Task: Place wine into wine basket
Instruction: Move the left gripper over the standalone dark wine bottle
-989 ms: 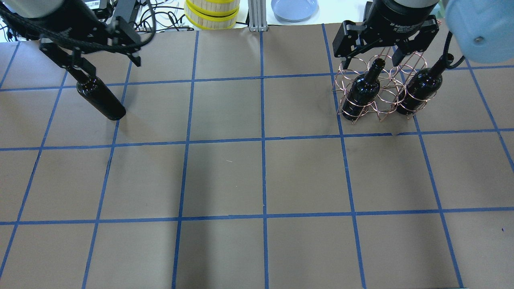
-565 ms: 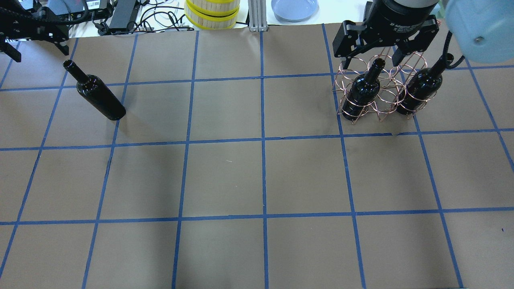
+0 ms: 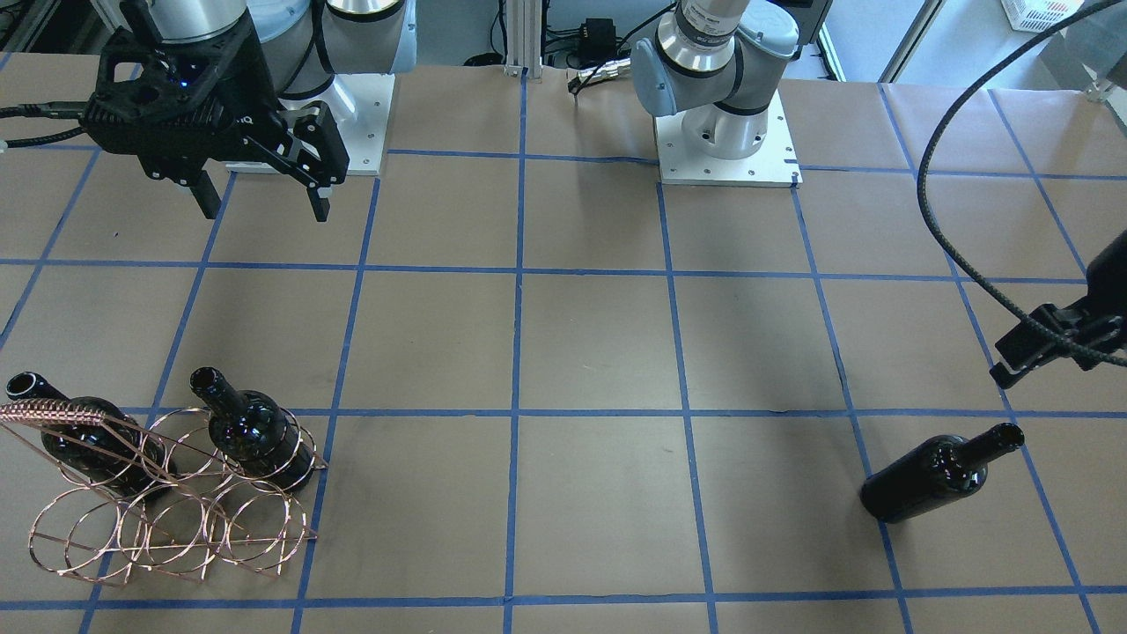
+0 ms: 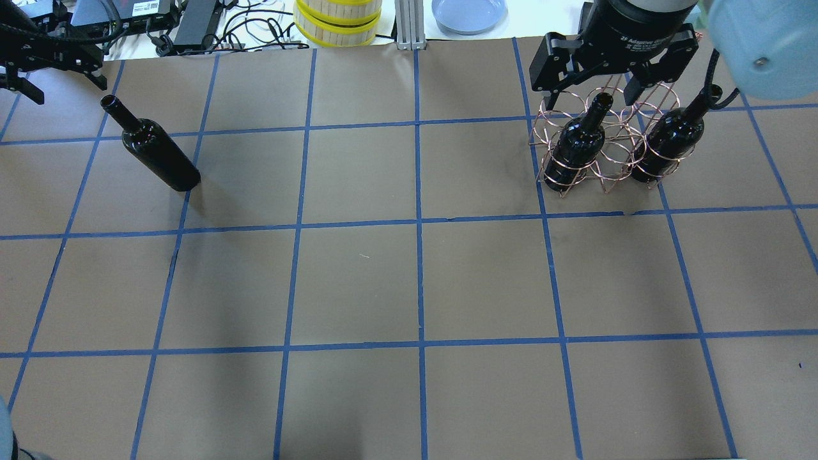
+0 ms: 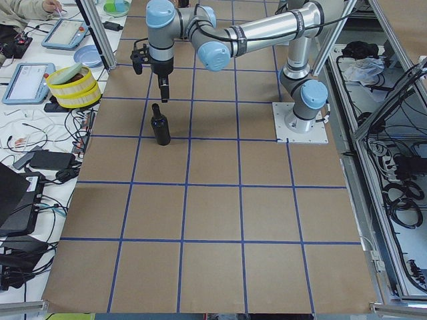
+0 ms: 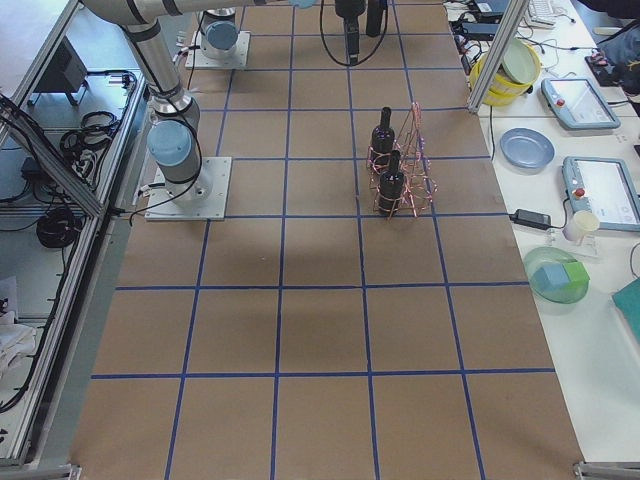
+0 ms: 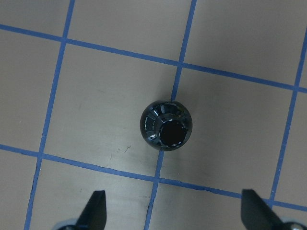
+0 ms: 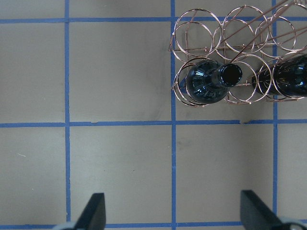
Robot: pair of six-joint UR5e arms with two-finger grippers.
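A near-black wine bottle (image 4: 153, 150) stands upright alone on the table's left part; it also shows in the front view (image 3: 933, 475) and from above in the left wrist view (image 7: 166, 125). My left gripper (image 4: 61, 86) is open and empty, raised above and beyond its neck. The copper wire wine basket (image 4: 607, 144) stands at the far right and holds two look-alike bottles (image 4: 578, 144) (image 4: 674, 137). My right gripper (image 4: 591, 96) hangs open and empty above the table just short of the basket; the right wrist view shows the basket (image 8: 240, 33) below.
Brown paper with a blue tape grid covers the table. Beyond the far edge stand yellow-rimmed round containers (image 4: 337, 22), a blue plate (image 4: 468, 13), a metal post (image 4: 409, 25) and cables (image 4: 192, 19). The arm bases (image 3: 726, 132) sit on the robot's side.
My left gripper has moved slightly down and toward the lone bottle, to the far left. The bottle stays upright in place. The right arm has not moved.
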